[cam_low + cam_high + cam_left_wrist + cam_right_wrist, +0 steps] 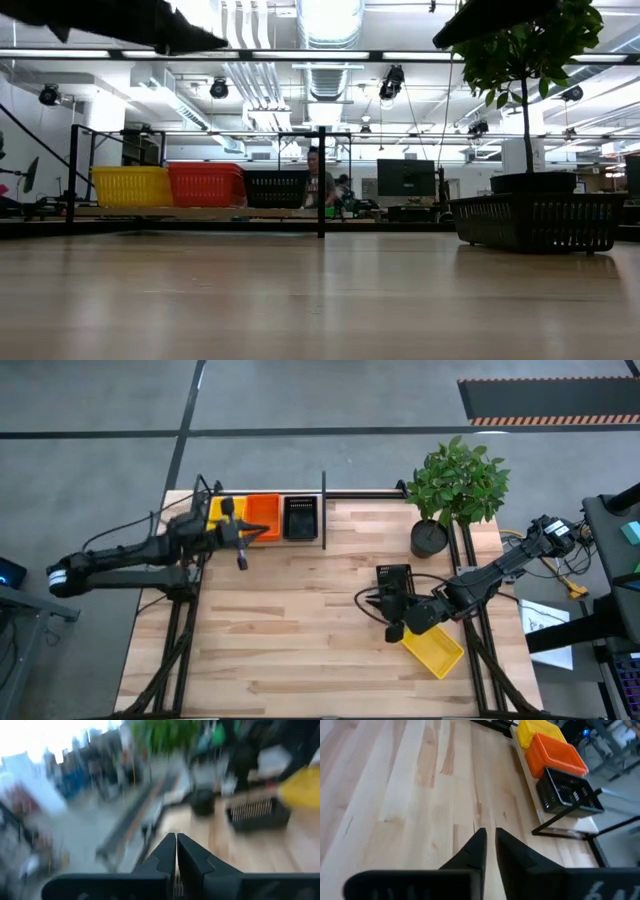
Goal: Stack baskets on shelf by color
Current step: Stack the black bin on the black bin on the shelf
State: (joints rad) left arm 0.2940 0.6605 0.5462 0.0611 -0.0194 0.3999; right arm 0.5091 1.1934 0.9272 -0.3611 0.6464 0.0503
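Yellow [221, 510], orange [262, 513], black baskets [300, 518] line the shelf [360, 494].
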